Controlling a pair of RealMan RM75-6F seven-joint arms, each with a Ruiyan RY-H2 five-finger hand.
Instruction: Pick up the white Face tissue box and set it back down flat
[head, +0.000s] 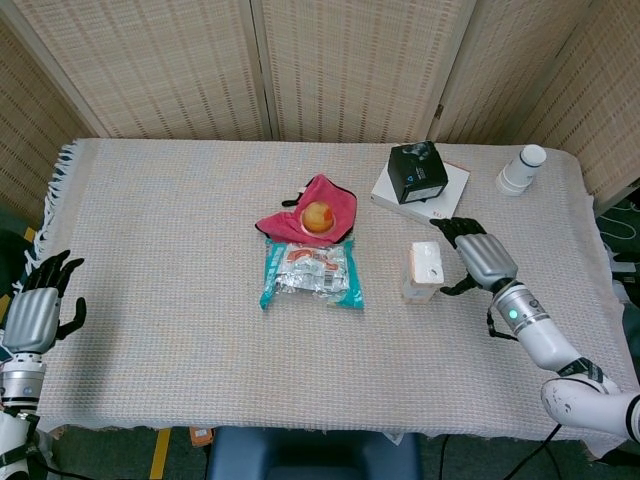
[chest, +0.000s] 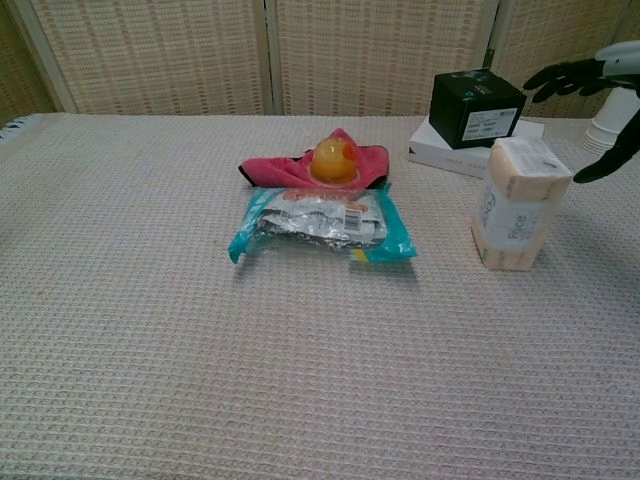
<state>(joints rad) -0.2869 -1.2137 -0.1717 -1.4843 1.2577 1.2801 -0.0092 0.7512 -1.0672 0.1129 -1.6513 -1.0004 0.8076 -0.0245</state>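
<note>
From the head view, the tissue box (head: 424, 270) stands on end on the desk (head: 180, 220), right of the teal snack packet (head: 310, 273) and in front of the black box (head: 417, 171) on its white book (head: 437, 199). The right hand (head: 482, 260) hovers just beside the box's right side, fingers spread, holding nothing; whether a fingertip touches the box is hard to tell from here. The left hand (head: 38, 312) sits idle at the desk's left edge, open, gripping nothing. Over to the chest view: the tissue box (chest: 518, 204) is clearly upright, long axis vertical, its printed face turned toward the camera and a little left, top tilting slightly. The right hand (chest: 600, 110) shows at the frame's right edge, dark fingers apart above and beside the box, apart from it. This reads as the reach-to-grasp step, box not yet lifted. Next move calls for closing around the box's sides, lifting, then rotating so the long axis lies level on the desk.
</note>
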